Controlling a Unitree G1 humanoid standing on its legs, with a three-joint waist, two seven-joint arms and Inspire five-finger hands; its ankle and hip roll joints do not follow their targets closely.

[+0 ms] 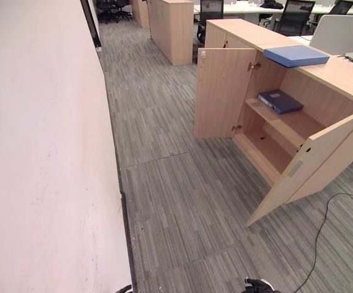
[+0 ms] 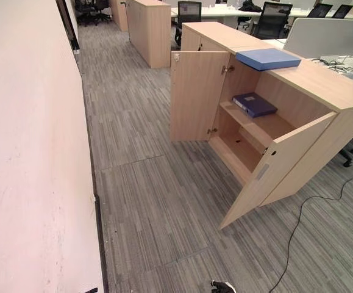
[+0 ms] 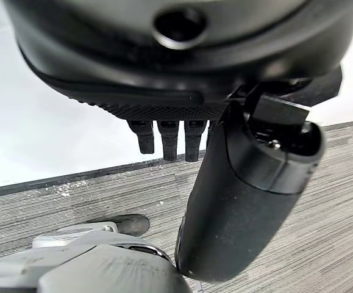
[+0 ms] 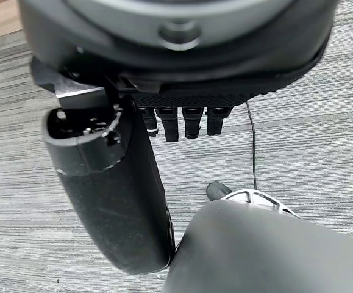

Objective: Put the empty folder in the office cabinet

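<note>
Head eyes overlook cabinet (image 1: 286, 122); wrist cameras face floor (image 4: 322, 122).

L hand (image 3: 182, 91) fills upper half of its wrist view, fingers (image 3: 169, 137) straight, thumb (image 3: 243, 201) extended, holding nothing. R hand (image 4: 176, 73) likewise: fingers (image 4: 191, 122) straight, thumb (image 4: 112, 195) out, empty.

We see a wooden office cabinet (image 1: 322, 110) standing on the grey carpeted floor (image 1: 182, 201), both doors swung open. A dark blue folder (image 1: 280, 101) lies flat on its inner shelf (image 1: 289, 125), and a light blue folder (image 1: 295, 55) lies on its top.
</note>
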